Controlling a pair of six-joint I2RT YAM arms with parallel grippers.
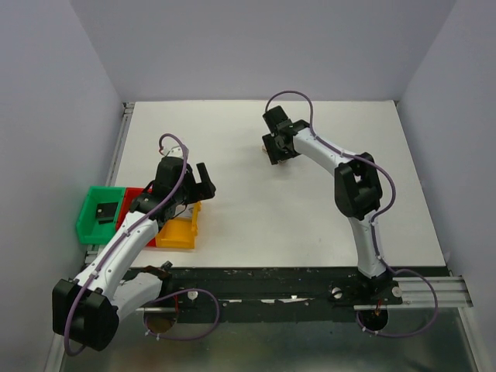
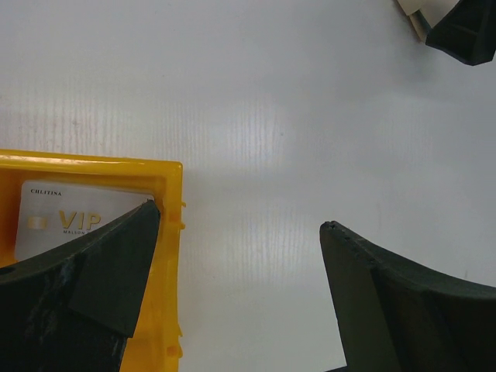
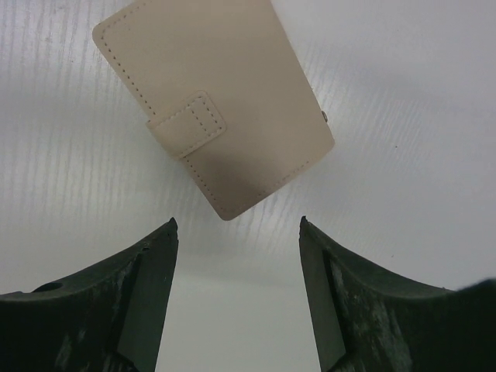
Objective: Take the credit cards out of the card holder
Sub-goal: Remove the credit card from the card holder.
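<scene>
The right end effector (image 3: 236,225) hangs released, jaws empty, just short of the closed tan stitched card holder (image 3: 213,101) lying flat on the white table (image 3: 403,194). The left end effector (image 2: 240,217), also released, hovers at the rim of a yellow plastic bin (image 2: 172,256) holding a silver-grey VIP credit card (image 2: 66,217).

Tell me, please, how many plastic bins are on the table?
3. The green bin sits at the table's left edge, the red bin right beside it, mostly hidden under the left arm, and the yellow bin next along. The arm may hide more.
</scene>
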